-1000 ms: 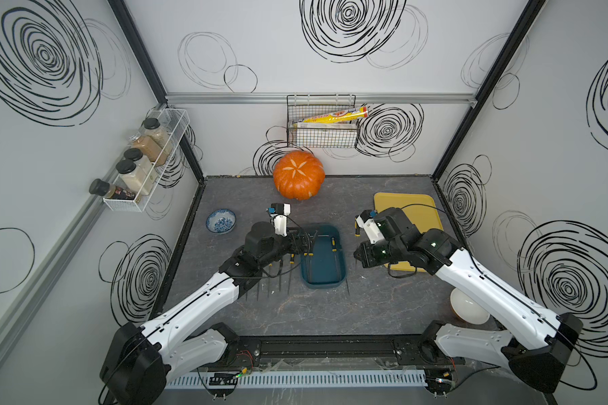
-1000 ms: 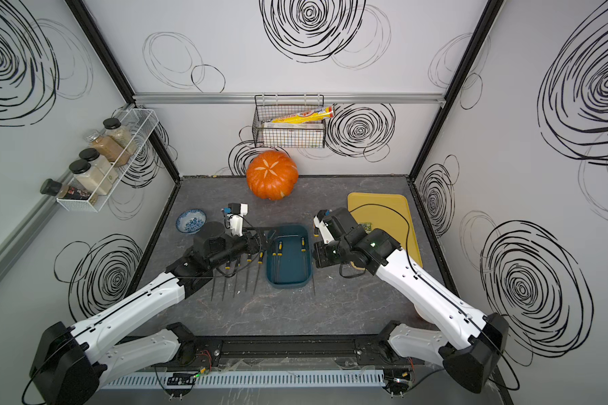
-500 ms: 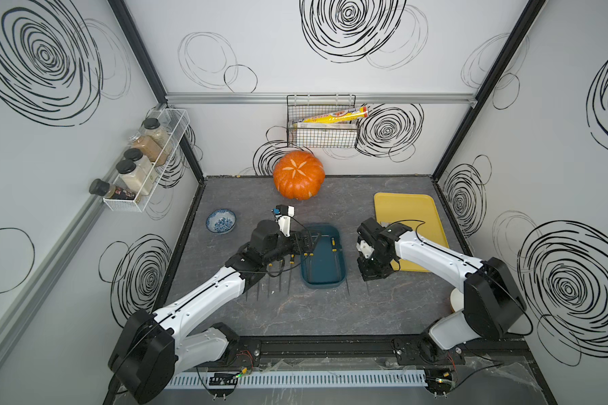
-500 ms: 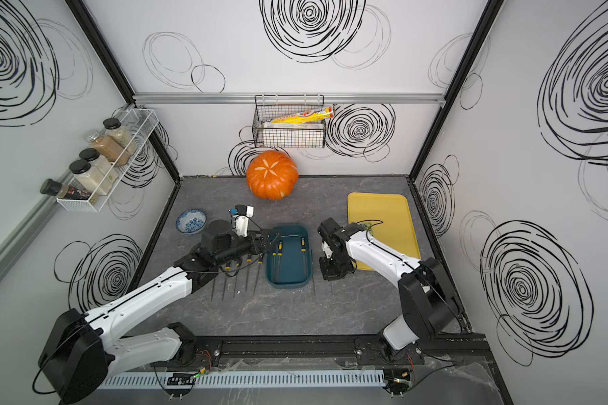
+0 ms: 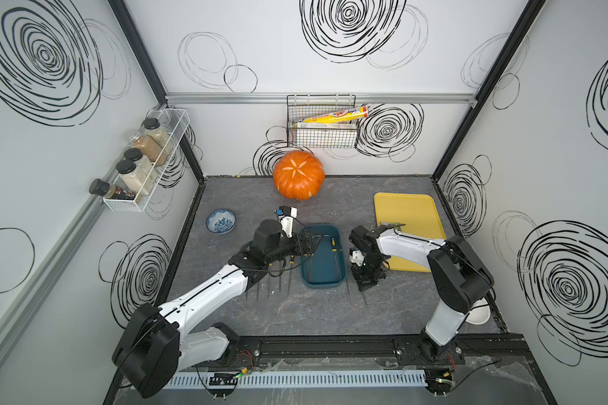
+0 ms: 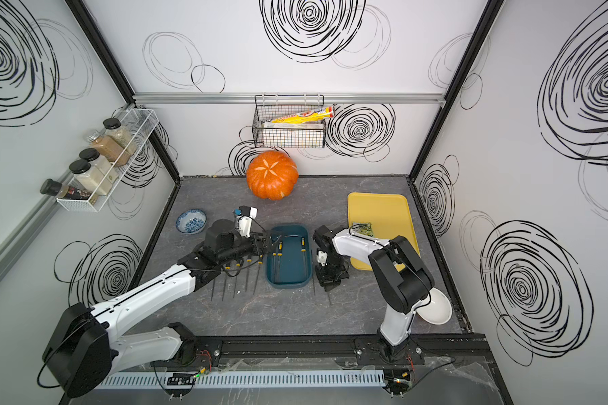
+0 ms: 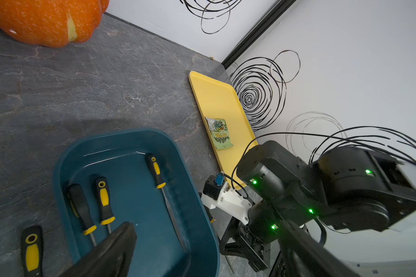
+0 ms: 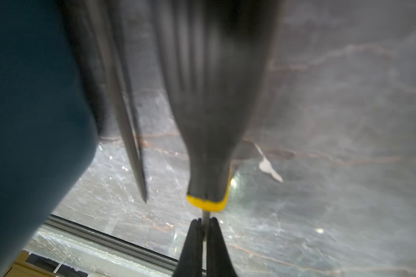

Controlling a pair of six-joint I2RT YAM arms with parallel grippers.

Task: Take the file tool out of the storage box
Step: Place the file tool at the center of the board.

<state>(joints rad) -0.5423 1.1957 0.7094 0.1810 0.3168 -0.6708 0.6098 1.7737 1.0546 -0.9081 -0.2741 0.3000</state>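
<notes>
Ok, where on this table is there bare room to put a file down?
Free: the wide front strip between the storage box and the front rail, and the back patch between the pumpkin and the yellow tray. Crowded: left of the box, where a row of files lies, and right of it, where the right gripper pinches a file.

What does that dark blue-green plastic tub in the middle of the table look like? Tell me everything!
The dark teal plastic tub is a shiny rectangle with rounded corners and low walls, open on top. It sits flat on the grey stone-look table, between the two arms. Three thin metal files with black-and-yellow handles lie on its floor, two near one long wall and one nearer the other. The open left gripper hovers over the rim on the left arm's side; it does not touch.
</notes>
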